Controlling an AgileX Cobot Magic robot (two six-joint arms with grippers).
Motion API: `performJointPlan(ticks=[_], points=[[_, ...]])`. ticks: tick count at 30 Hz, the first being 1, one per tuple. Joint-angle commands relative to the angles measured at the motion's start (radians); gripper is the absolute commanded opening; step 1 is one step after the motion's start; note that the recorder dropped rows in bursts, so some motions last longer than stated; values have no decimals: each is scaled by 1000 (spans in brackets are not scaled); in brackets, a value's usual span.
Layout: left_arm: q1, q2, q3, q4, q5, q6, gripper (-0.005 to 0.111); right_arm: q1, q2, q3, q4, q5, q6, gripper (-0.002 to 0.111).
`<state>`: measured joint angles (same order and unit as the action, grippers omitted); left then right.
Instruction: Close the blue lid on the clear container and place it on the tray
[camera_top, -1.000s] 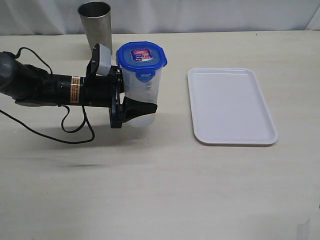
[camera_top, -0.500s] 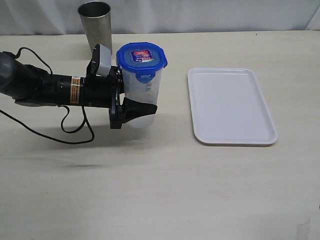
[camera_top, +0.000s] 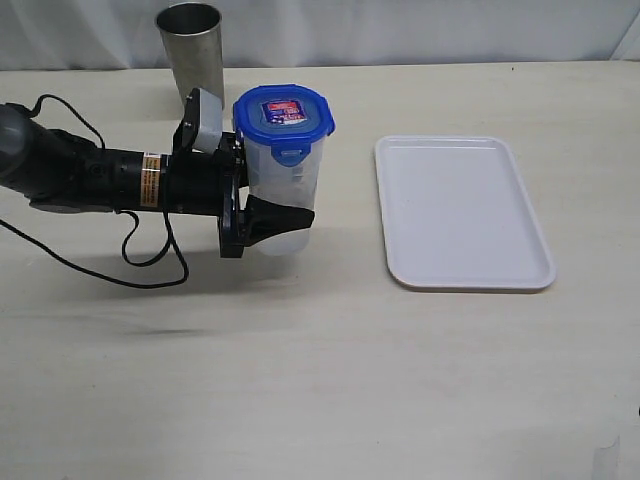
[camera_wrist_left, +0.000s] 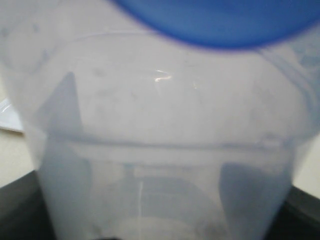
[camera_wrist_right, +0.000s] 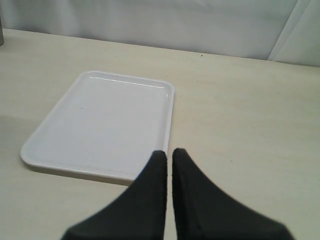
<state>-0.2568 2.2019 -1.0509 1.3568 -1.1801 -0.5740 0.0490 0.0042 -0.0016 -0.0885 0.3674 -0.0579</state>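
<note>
The clear container (camera_top: 285, 190) stands upright left of the table's middle, and the blue lid (camera_top: 284, 112) sits on its mouth. My left gripper (camera_top: 288, 200) reaches in from the left and is shut on the container's lower body; the near finger (camera_top: 280, 215) shows in front, the far one is hidden. In the left wrist view the clear container (camera_wrist_left: 160, 150) fills the frame under the blue lid (camera_wrist_left: 220, 22), with dark fingers (camera_wrist_left: 62, 125) showing through its wall. The tray (camera_top: 462, 210) lies bare to the right, apart from the container. My right gripper (camera_wrist_right: 169, 152) is shut on nothing, well away from the tray (camera_wrist_right: 100, 125).
A grey steel cup (camera_top: 191, 45) stands at the back, just behind the left arm. A black cable (camera_top: 150, 265) loops on the table in front of that arm. A white curtain hangs along the far edge of the table.
</note>
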Motion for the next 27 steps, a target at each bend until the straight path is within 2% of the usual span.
performJointPlan(ticks=[1, 18, 22, 27], points=[[1, -18, -2, -15, -41, -6, 0, -3, -4, 2, 6, -2, 13, 4], [1, -18, -2, -15, -41, -6, 0, -3, -4, 2, 35, -21, 58, 4], [1, -18, -2, -15, -41, -6, 0, -3, -4, 2, 98, -14, 163, 4], [1, -18, -2, -15, -41, -6, 0, -3, -4, 2, 98, -24, 14, 4]])
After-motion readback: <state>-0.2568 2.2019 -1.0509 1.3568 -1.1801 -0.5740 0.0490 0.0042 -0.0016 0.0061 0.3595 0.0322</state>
